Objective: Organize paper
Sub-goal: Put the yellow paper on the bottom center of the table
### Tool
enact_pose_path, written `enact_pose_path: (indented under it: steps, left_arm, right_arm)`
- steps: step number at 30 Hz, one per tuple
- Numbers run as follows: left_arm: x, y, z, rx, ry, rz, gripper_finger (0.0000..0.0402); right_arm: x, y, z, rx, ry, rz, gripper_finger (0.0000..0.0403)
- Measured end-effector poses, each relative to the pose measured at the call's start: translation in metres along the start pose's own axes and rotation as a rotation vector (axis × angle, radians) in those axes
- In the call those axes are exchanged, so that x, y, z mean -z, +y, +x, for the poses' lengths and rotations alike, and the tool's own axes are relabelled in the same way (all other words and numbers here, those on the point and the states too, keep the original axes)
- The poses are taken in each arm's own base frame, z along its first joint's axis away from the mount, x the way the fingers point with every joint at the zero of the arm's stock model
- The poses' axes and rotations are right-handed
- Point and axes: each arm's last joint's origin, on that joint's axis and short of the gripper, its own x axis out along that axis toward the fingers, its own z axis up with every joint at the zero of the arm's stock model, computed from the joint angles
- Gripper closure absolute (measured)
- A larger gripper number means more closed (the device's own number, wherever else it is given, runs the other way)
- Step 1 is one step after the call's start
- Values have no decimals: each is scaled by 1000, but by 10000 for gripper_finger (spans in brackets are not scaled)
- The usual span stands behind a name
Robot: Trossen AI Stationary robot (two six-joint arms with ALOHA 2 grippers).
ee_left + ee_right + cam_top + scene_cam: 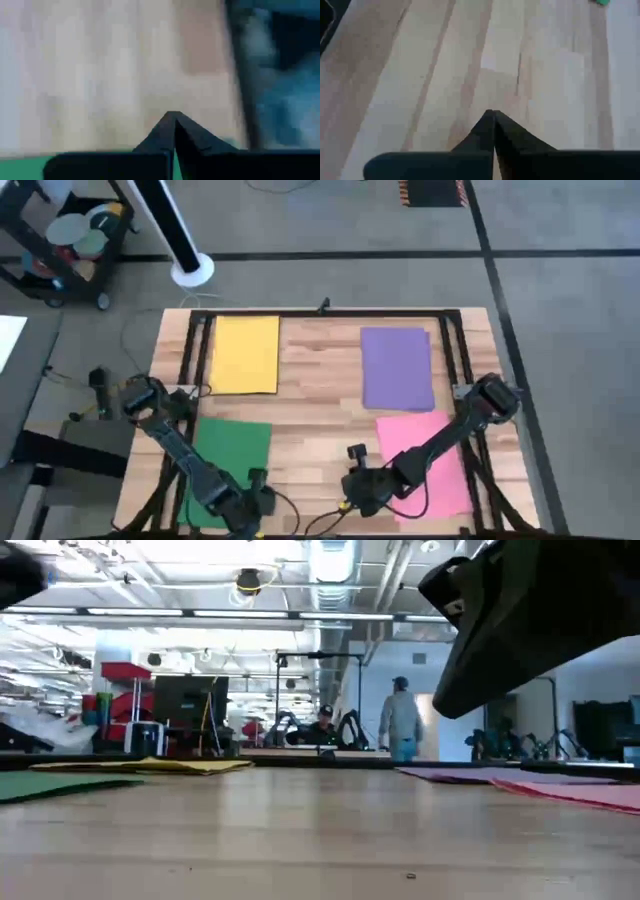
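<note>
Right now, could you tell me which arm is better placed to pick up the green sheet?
The left. Its shut gripper hangs at the green sheet's near edge, while the right gripper sits beside the pink sheet.

A wooden table, a wheeled cart beside it, and perhaps two people beyond.

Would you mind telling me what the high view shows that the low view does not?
Only the high view shows both arms whole, the left pincer over the green sheet's near edge and the right pincer beside the pink sheet. Only the low view shows people in the room beyond. Both show the yellow sheet, the purple sheet and the wooden table.
</note>
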Motion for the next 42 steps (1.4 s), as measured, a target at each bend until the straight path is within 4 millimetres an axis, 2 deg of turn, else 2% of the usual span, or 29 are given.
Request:
enact_pose_path:
  steps: [4,6,12,16,20,23,28,34,38,42]
  left_arm:
    - [-3,32,2,-191,-37,-30,401]
    - [2,46,3,-247,-66,-74,401]
    - [37,60,2,-267,-264,-255,401]
    - [55,68,4,-214,-493,-381,401]
    - [75,81,10,-130,-649,-476,401]
    - [83,88,7,-53,-766,-494,401]
    - [87,93,-10,37,-916,-343,401]
    - [96,106,-19,69,-971,-299,401]
    - [102,112,-22,63,-982,-269,401]
    - [105,118,-27,73,-1006,-245,401]
  right_arm:
    - [10,-6,12,3,-50,-19,403]
    - [15,-13,22,-12,-102,2,403]
    - [39,-49,48,-88,-232,83,403]
    - [41,-80,59,-77,-239,133,403]
    - [30,-107,64,-42,-263,132,403]
    - [18,-128,66,-8,-282,142,403]
    - [-12,-168,64,80,-292,134,394]
    - [-32,-206,58,163,-347,108,347]
    - [-32,-220,81,199,-326,76,328]
    - [-37,-229,126,223,-277,44,325]
